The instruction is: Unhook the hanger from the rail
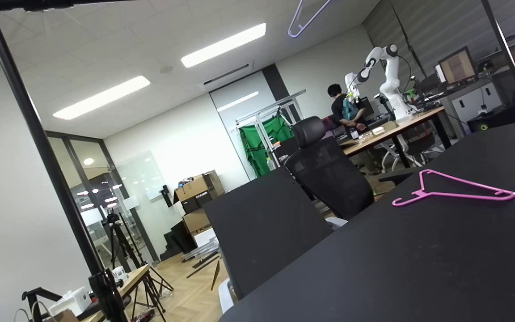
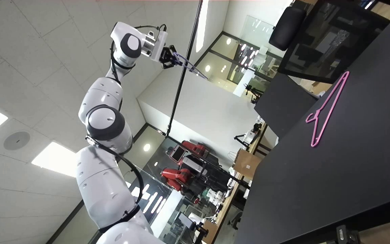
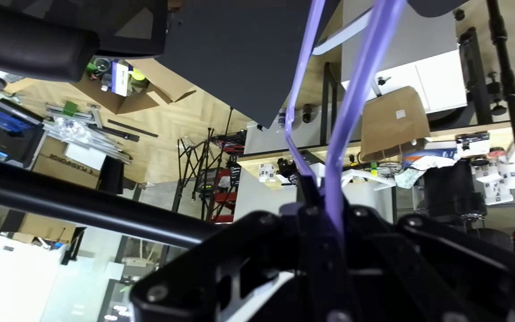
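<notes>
White wall [image 1: 11,188], bright ceiling lights [image 1: 224,45], herringbone wood floor [image 1: 188,288], black mesh chair [image 1: 331,179] near dark table [image 1: 373,268].

The black table [image 1: 373,268] bears a pink hanger [image 1: 463,195] near its edge.

Two hangers in all: one pink hanger [image 1: 467,196] lying on the black surface [image 1: 396,268], and one lavender hanger [image 3: 355,94] up above that surface. One tool [image 2: 177,60], likewise above the surface, at the end of one white arm [image 2: 100,91]. In an exterior view, past the surface, are one mesh chair [image 1: 333,174], one person [image 1: 339,106], one lit monitor [image 1: 456,68] and one further white arm [image 1: 391,76], so two arms together. Higher than the surface in that view are two long ceiling lights [image 1: 224,45]. Cardboard boxes [image 1: 192,190] are piled past the surface too; they overlap, their number unclear.
</notes>
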{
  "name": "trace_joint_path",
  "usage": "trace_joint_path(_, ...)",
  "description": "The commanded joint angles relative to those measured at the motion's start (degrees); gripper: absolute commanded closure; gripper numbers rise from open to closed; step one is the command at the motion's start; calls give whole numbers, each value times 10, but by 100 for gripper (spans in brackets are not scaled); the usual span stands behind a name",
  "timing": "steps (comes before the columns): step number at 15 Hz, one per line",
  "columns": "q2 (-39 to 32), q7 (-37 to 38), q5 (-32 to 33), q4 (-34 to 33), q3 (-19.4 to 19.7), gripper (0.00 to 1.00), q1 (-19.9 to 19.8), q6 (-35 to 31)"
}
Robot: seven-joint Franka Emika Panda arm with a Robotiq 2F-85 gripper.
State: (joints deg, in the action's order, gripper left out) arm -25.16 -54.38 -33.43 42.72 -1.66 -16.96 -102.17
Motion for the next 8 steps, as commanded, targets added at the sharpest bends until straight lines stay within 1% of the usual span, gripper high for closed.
trace_joint_path(1,7,-18,-28,-12,-13,98,-18,63)
trace_joint_path(6,15,-48,-52,18,-33,98,-7,133)
trace_joint_path(8,14,-68,-53,33,-43,98,0,150)
